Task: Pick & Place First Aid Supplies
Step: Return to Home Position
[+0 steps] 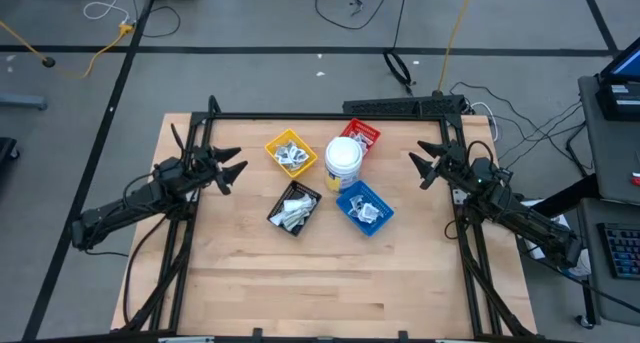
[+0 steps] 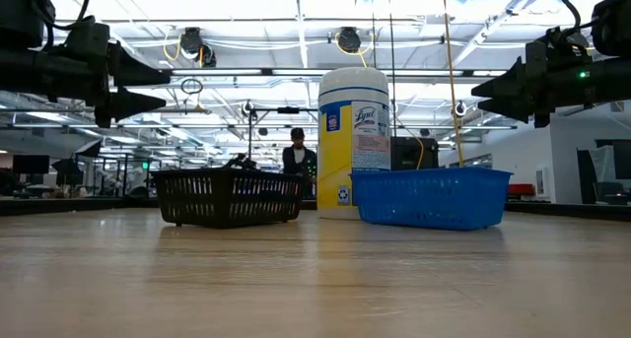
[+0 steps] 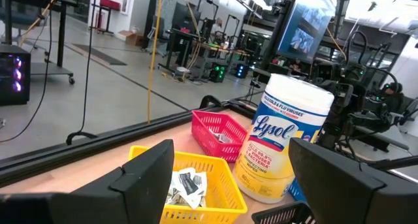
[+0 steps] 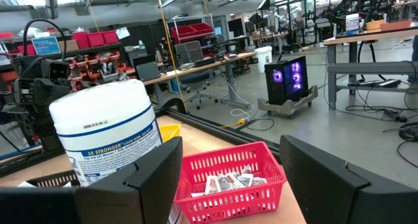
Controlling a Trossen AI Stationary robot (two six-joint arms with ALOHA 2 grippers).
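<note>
Flat white packets (image 3: 185,187) in rectangular yellow lattice tray (image 3: 209,211)

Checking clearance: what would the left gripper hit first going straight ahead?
Probably the white tub; the open left gripper seems high enough to clear the yellow tray, though depth is unclear.

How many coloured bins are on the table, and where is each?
4, seen from above around the white tub: yellow bin upper left, red bin upper right, black bin lower left, blue bin lower right. None appears hidden.
</note>
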